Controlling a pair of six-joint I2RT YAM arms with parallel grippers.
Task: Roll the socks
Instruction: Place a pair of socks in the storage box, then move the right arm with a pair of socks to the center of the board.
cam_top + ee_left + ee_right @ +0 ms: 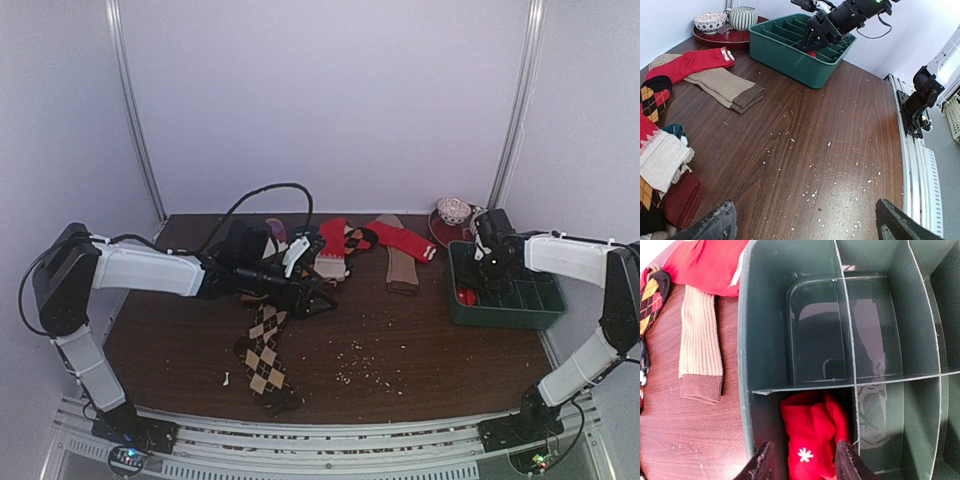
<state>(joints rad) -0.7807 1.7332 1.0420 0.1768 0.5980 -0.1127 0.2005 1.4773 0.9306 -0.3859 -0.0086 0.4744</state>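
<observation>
The dark brown argyle sock (pixel 265 352) lies stretched out on the table, running from under my left gripper (pixel 316 296) toward the near edge. The red sock with the striped cuff (pixel 403 240) lies flat at the back; it also shows in the left wrist view (pixel 696 62). My left gripper (pixel 807 227) is wide open and empty above bare wood. My right gripper (pixel 806 463) is open inside the green tray (pixel 746 350). It straddles a rolled red sock with a white snowflake (pixel 812 432) in a near-corner compartment.
A tan ribbed sock (pixel 401 266) lies beside the red one. A pile of other socks (pixel 662 160), one black argyle (pixel 652 95), sits mid-back. A bowl (pixel 710 21) and striped cup (pixel 743 17) stand on a red plate behind the tray (pixel 520 312). Crumbs dot the wood.
</observation>
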